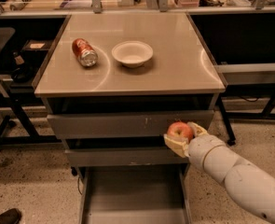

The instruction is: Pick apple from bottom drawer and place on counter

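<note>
While the bottom drawer (132, 197) stands open, the tool (183, 136) apparently grips the apple (179, 129) above it.

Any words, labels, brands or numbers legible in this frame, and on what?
No text is readable.
The soda can on the counter: red-and-white print, too blurred to read.
The gripper, in front of the closed drawers with jaws shut on the apple: no markings visible.

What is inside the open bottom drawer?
Only bare grey floor shows in the bottom drawer; its near end is out of frame and the arm passes to the right of its right edge. The apple is in the gripper, in front of the upper drawers.
</note>
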